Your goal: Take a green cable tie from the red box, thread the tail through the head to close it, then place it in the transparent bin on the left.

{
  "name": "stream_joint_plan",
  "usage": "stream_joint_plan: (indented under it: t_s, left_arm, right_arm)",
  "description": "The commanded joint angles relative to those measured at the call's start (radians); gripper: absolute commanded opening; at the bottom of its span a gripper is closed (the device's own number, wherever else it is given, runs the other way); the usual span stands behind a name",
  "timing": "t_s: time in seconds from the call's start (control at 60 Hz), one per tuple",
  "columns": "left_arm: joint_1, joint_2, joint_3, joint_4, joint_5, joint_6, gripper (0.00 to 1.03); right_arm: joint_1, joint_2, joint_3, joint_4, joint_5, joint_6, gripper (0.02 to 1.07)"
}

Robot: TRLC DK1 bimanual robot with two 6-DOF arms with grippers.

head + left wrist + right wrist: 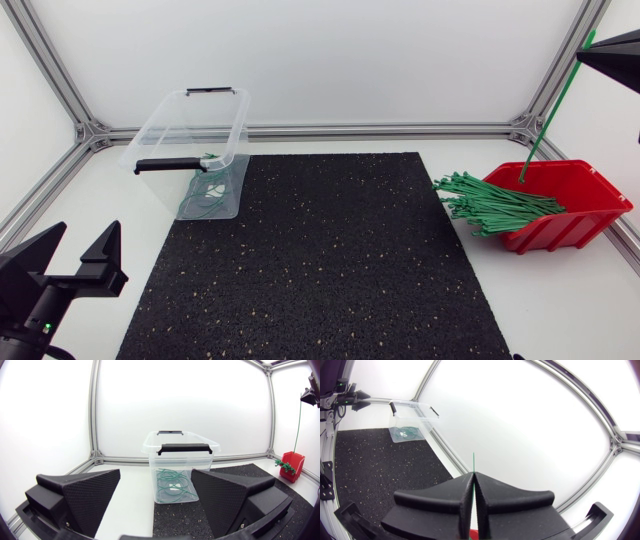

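Right tool pinched tight on one green cable tie, held high over the red box at far right. The tie hangs straight down with its lower end at the box, likely raised this way so it pulls clear of the bundle of ties spilling over the box's left lip. Left tool sits near left beside the black mat, fingers spread wide and holding nothing, probably placed to receive the tail for threading. Transparent bin far left on the table, looped ties inside. Tie not yet threaded; looks like the pick-up step.
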State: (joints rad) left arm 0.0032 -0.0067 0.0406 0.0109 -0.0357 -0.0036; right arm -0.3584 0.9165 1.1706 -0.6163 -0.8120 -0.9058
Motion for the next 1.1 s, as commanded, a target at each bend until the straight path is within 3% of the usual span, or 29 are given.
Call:
stream_joint_plan:
  t_s: [0.0,0.3,0.633,1.083]
  left_arm:
    - [-0.009,-0.004,-0.041,-0.009,-0.009,-0.013,0.99]
    - [-0.009,-0.004,-0.041,-0.009,-0.009,-0.013,0.99]
    - [-0.009,-0.004,-0.041,-0.009,-0.009,-0.013,0.99]
    - [-0.009,-0.004,-0.041,-0.009,-0.009,-0.013,0.99]
  right_arm:
    - [0.045,-0.045,0.008,0.007,0.013,0.061,0.10]
    - [0.268,-0.085,0.003,-0.010,0.120,0.200,0.11]
    - [0.668,-0.091,-0.083,0.082,0.364,0.386,0.12]
    - [0.915,0.022,-0.177,0.291,0.496,0.614,0.13]
